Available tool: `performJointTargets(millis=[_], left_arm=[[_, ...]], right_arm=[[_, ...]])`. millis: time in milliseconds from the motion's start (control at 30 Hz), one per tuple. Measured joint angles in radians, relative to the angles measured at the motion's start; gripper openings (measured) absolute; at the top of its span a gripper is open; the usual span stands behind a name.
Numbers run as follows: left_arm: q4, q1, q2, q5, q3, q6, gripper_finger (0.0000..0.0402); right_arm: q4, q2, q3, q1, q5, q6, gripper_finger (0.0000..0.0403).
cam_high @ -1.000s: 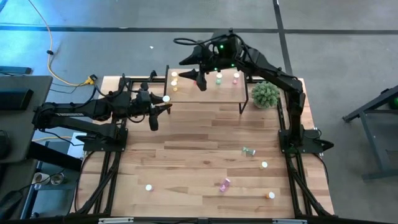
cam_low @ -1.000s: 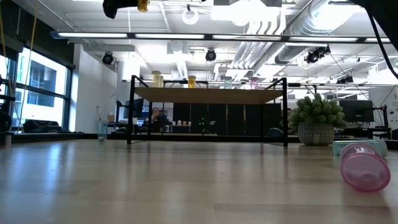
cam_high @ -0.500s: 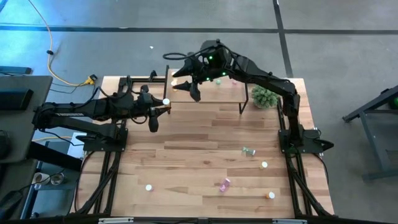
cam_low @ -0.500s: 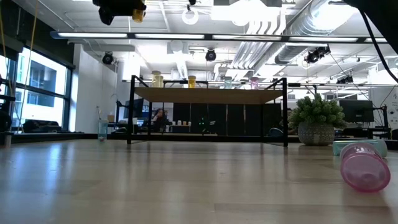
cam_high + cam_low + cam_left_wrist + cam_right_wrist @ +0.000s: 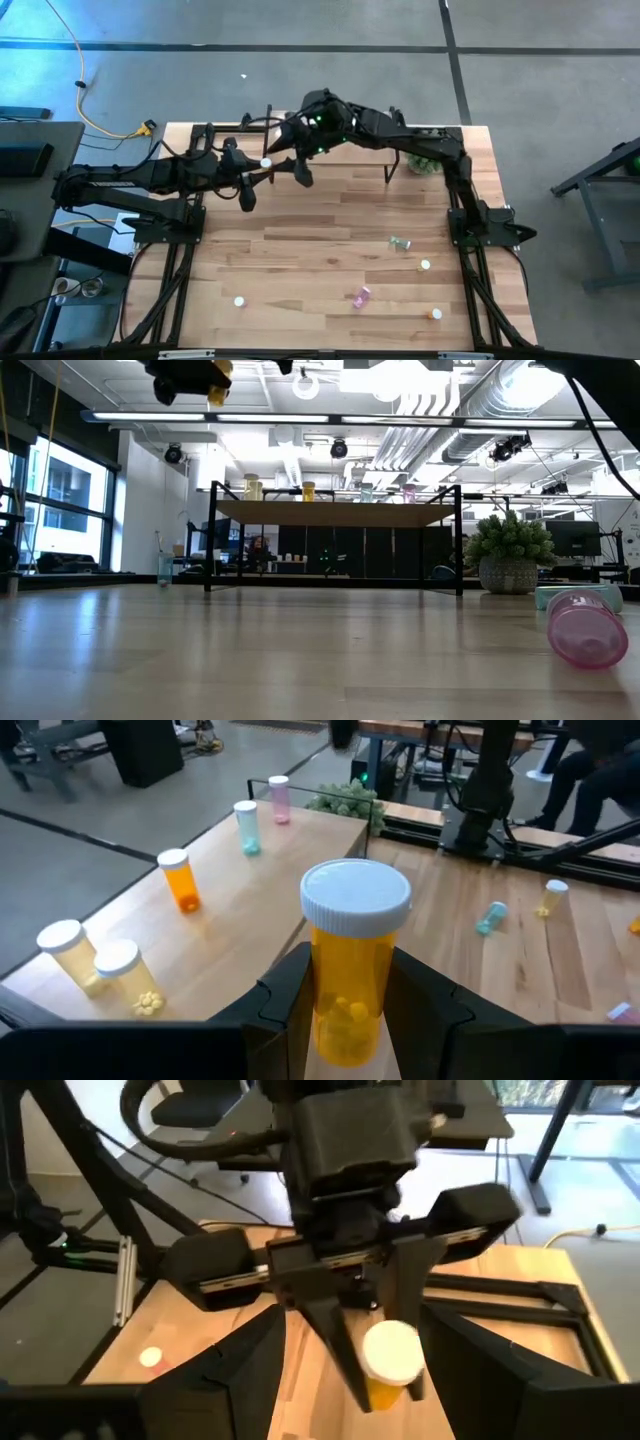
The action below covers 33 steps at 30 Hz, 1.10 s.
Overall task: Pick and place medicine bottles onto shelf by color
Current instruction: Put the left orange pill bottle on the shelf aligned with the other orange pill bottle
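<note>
Your left gripper (image 5: 350, 995) is clamped on an orange-yellow medicine bottle (image 5: 353, 970), held upright with its white cap on top and the two dark fingers (image 5: 290, 995) pressed against its sides. In the high view that gripper (image 5: 262, 170) hangs above the table (image 5: 300, 250) just in front of the shelf's left end, and the low view shows it high over the tabletop with the bottle (image 5: 218, 374) in its grasp.

Your right gripper (image 5: 300, 165) reaches in from the far right, its arm lying across the shelf (image 5: 385, 150), and sits close beside the left gripper. Its fingers (image 5: 250, 1370) stand spread apart with nothing between them, and its wrist camera looks straight at the left gripper and the held bottle (image 5: 390, 1365).

On the shelf (image 5: 240, 910) you can see two pale yellow bottles (image 5: 85, 965) side by side, then an orange one (image 5: 178, 880), a pale green one (image 5: 246, 827) and a pink one (image 5: 279, 798), all upright.

Loose bottles remain on the table: a green one (image 5: 400, 243) lying down, a pink one (image 5: 361, 296) on its side, an orange one (image 5: 435, 314) and two showing white caps (image 5: 239, 300).
</note>
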Motion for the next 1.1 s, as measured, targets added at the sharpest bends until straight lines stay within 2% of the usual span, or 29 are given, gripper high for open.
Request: performJointTargets(millis=[100, 267, 467, 1100], left_arm=[[-0.006, 0.000, 0.000, 0.001, 0.000, -0.006, 0.0095], [-0.008, 0.000, 0.000, 0.032, 0.000, -0.006, 0.0095], [-0.012, 0.000, 0.000, 0.063, 0.000, 0.012, 0.0095], [-0.012, -0.001, 0.001, 0.080, 0.000, 0.039, 0.0095]], right_arm=[[-0.001, 0.006, 0.000, 0.010, 0.009, 0.026, 0.0220], [0.000, 0.015, 0.000, 0.032, 0.104, 0.034, 0.0220], [0.043, 0.026, 0.000, 0.040, 0.094, 0.036, 0.0220], [-0.010, 0.073, 0.000, 0.044, 0.115, 0.044, 0.0217]])
